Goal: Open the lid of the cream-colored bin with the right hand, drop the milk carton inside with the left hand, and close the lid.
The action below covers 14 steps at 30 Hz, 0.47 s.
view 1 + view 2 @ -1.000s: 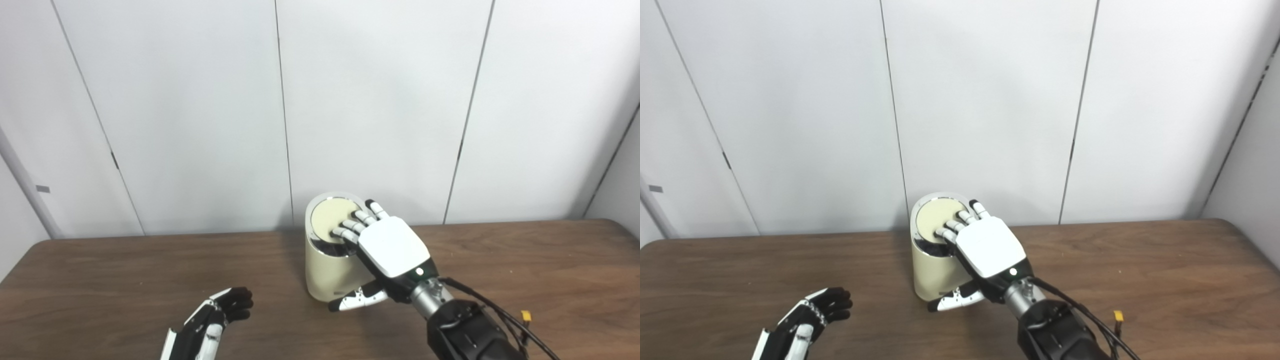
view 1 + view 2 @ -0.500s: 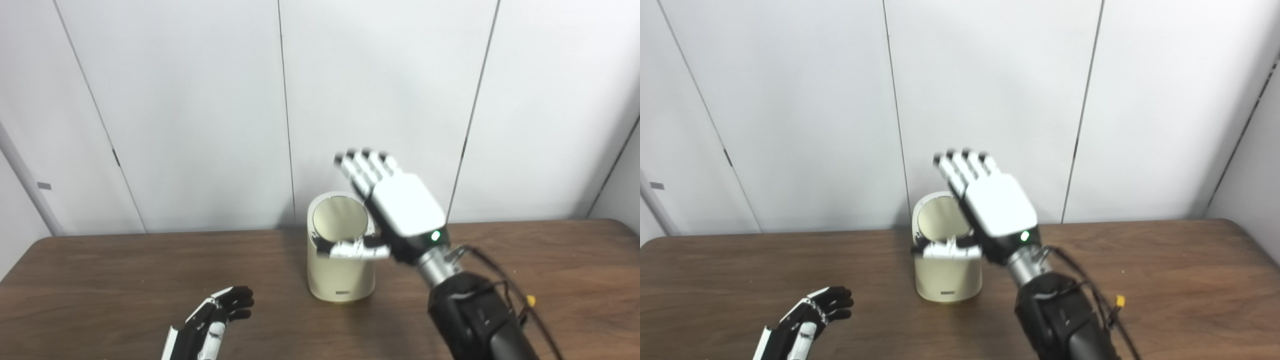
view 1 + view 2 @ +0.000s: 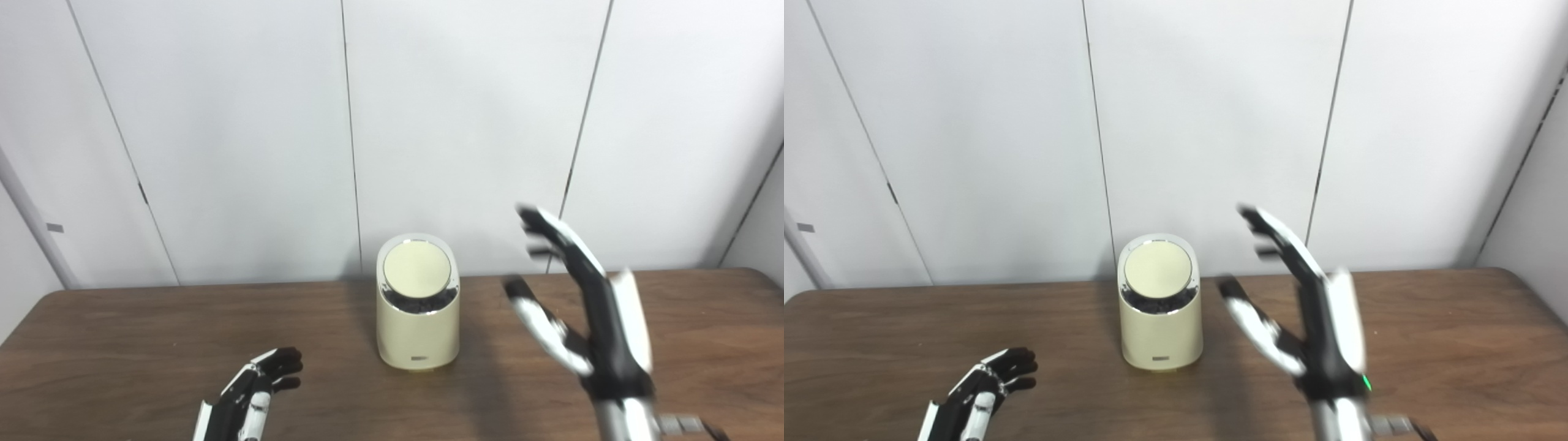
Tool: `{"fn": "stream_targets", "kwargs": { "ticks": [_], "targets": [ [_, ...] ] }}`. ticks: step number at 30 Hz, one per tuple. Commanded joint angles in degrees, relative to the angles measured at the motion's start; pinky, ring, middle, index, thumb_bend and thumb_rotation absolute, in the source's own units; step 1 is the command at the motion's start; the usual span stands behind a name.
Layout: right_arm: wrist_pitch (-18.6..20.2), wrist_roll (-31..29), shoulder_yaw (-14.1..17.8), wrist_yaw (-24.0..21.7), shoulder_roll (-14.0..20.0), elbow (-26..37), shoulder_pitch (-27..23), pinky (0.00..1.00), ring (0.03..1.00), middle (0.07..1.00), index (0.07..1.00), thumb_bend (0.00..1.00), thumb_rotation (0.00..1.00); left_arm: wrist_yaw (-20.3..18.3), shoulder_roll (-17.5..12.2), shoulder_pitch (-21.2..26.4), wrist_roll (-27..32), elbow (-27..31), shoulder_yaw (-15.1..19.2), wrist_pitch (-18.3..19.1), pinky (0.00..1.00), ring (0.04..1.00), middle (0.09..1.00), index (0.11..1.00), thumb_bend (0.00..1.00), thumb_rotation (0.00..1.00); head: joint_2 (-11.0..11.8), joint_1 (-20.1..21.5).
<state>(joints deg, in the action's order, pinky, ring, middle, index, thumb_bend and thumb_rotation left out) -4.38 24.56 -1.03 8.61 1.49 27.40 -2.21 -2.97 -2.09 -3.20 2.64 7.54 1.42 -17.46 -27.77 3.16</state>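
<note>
The cream-colored bin (image 3: 418,334) stands upright at the middle of the wooden table (image 3: 122,343), close to the wall. Its round lid (image 3: 417,268) faces me, and a dark gap (image 3: 420,301) shows below its front edge. My right hand (image 3: 582,312) is open with fingers spread and blurred. It is in the air to the right of the bin and apart from it, also shown in the right eye view (image 3: 1304,318). My left hand (image 3: 251,398) is open and empty, low over the table's front left. No milk carton is in view.
White wall panels (image 3: 245,122) stand right behind the bin. The table's back edge runs along the wall, and its right corner (image 3: 753,275) is rounded.
My right hand has come off the lid, lifted, then swung right and turned edge-on. The bin, upright under the hand before, still stands upright. My left hand has barely moved.
</note>
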Motion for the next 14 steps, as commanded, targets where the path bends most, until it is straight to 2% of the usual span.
{"fn": "stream_targets", "kwargs": {
  "ticks": [1, 5, 8, 9, 11, 14],
  "targets": [
    [-2.0, -5.0, 1.1, 0.3, -0.5, -0.2, 1.7, 0.6, 0.712, 0.737, 0.701, 0.28, 0.38, 0.1, -0.4, 0.5, -0.3, 2.1, 0.1, -2.3, 0.71, 0.77, 0.782, 0.769, 0.18, 0.69, -0.2, 0.0],
    [-3.8, -9.1, 2.4, 1.2, -1.4, -3.1, 6.1, 0.59, 0.702, 0.724, 0.685, 0.29, 0.32, 0.0, -0.6, 0.2, 0.0, 2.4, 0.2, -2.0, 0.71, 0.775, 0.784, 0.774, 0.18, 0.61, -0.4, 0.0],
    [-6.4, -12.6, 2.9, 1.3, -1.5, -5.9, 8.1, 0.61, 0.709, 0.729, 0.699, 0.27, 0.36, -0.1, -0.7, -0.1, 0.1, 2.7, 0.2, -1.7, 0.7, 0.77, 0.781, 0.772, 0.21, 0.47, -0.5, -0.1],
    [-7.1, -13.2, 2.9, 1.1, -1.4, -6.7, 8.6, 0.62, 0.715, 0.732, 0.697, 0.26, 0.32, -0.1, -0.8, -0.1, 0.0, 2.8, 0.1, -1.8, 0.7, 0.766, 0.779, 0.771, 0.22, 0.44, -0.6, -0.2],
    [-7.2, -13.6, 3.0, 0.7, -1.0, -7.8, 9.6, 0.63, 0.725, 0.739, 0.703, 0.25, 0.32, 0.0, -0.8, -0.4, 0.0, 3.1, 0.1, -1.5, 0.69, 0.756, 0.772, 0.767, 0.22, 0.4, -0.7, -0.2],
    [-7.0, -13.6, 3.4, 0.6, -0.9, -9.5, 10.7, 0.66, 0.735, 0.74, 0.707, 0.25, 0.32, 0.1, -0.8, -0.8, -0.4, 3.3, 0.2, -1.0, 0.69, 0.751, 0.766, 0.761, 0.22, 0.4, -0.8, -0.3]
  ]
}}
